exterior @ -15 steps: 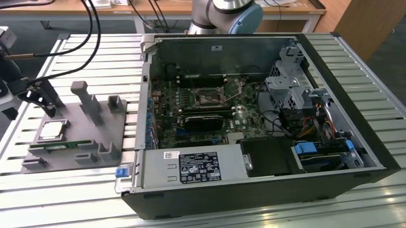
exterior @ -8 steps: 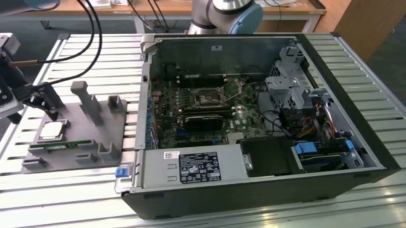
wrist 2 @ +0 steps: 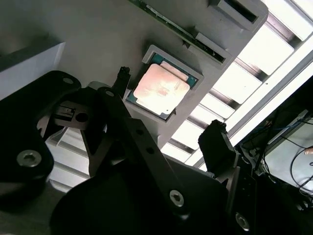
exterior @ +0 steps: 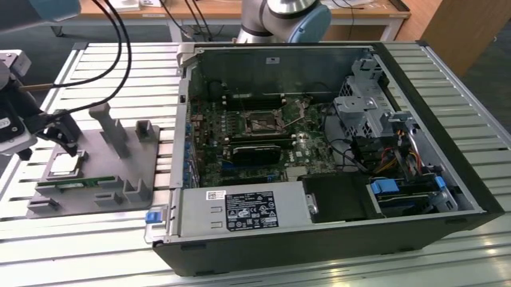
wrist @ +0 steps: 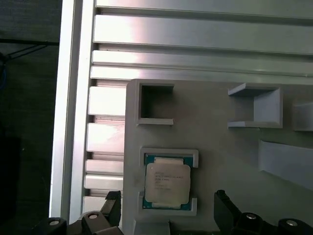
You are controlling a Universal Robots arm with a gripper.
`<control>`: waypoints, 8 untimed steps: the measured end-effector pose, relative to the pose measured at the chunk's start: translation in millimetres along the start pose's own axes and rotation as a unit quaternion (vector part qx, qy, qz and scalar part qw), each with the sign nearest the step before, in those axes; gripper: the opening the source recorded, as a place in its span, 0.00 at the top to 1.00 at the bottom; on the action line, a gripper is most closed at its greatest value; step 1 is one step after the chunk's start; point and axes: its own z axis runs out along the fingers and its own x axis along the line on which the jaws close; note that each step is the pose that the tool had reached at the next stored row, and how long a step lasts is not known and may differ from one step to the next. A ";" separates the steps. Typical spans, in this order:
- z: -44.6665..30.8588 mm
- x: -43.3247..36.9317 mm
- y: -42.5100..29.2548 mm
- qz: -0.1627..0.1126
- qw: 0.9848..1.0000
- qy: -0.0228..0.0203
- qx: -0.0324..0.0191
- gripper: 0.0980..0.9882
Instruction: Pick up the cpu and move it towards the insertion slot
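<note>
Slatted metal table [exterior: 80, 251], grey holder plate [exterior: 84, 206] lying on it, open computer case [exterior: 319, 245] alongside

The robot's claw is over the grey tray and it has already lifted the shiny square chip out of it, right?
Not quite. The gripper is over the grey tray, but the cpu is not lifted out. In the first wrist view it lies flat in its pocket in the tray, with the open fingers on either side, not closed on it.
</note>
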 end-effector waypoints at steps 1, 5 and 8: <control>1.8 0.0 0.0 0.000 1.000 0.000 0.000 0.17; 9.1 0.0 -0.3 0.000 1.000 0.000 0.000 0.17; 14.5 -0.1 -0.4 -0.001 1.000 0.000 0.000 0.17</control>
